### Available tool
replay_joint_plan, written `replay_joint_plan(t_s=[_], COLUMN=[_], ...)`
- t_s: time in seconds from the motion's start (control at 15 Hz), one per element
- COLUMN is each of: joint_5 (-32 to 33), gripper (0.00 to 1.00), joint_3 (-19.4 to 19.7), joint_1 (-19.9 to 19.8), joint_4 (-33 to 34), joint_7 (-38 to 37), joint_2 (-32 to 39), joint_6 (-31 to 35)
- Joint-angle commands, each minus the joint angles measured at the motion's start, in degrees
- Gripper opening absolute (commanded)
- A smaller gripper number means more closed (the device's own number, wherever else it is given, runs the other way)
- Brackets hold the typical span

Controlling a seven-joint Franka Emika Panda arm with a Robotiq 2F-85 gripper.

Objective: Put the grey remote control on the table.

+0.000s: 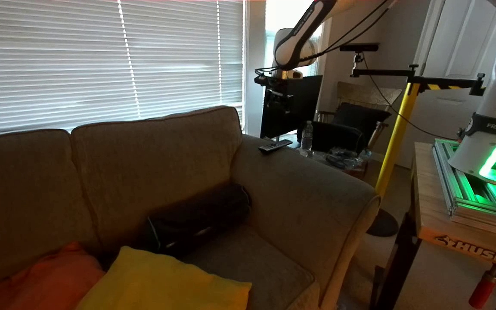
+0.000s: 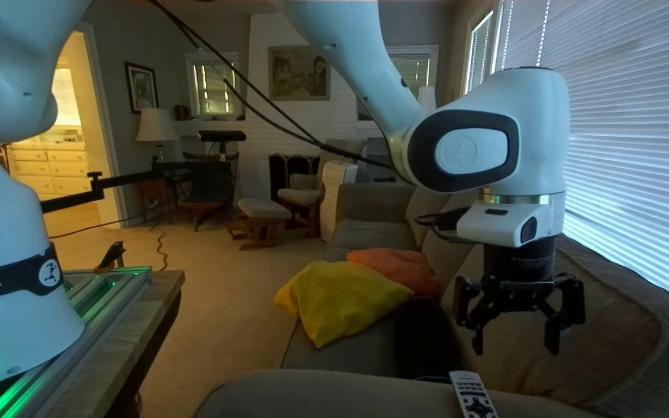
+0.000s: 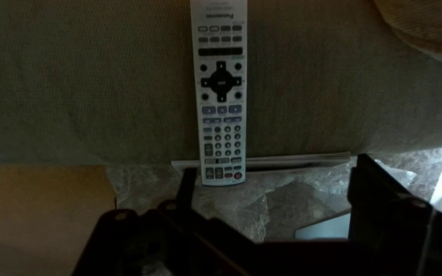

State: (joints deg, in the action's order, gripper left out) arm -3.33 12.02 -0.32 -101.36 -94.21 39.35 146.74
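Note:
The grey remote control (image 1: 275, 146) lies flat, buttons up, on the sofa's armrest (image 1: 304, 181). It also shows in an exterior view (image 2: 473, 396), cut off by the lower edge, and in the wrist view (image 3: 221, 92). In the wrist view its lower end overhangs the armrest edge beside a table surface (image 3: 294, 211) partly covered with clear plastic. My gripper (image 2: 514, 345) points down with its fingers wide apart and nothing between them. It is above and apart from the remote. In the wrist view the fingers (image 3: 276, 168) stand below and right of most of the remote.
A black monitor (image 1: 291, 103), a water bottle (image 1: 307, 135) and crumpled plastic (image 1: 345, 157) stand beyond the armrest. A black roll-shaped bag (image 1: 200, 215), a yellow pillow (image 2: 340, 299) and an orange pillow (image 2: 395, 268) lie on the sofa. Window blinds (image 2: 630, 145) rise behind it.

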Motion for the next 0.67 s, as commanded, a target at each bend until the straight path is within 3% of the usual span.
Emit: replay_joint_plan(t_s=[0.0,0.6], joint_5=[0.6,1.1], gripper=[1.00,1.00], joint_3=[1.3,3.4], joint_1=[2.7,3.8], joint_4=[5.4,13.3], joint_7=[-2.9,-3.0], joint_2=[5.9,16.6], joint_6=[-0.9,-4.3])
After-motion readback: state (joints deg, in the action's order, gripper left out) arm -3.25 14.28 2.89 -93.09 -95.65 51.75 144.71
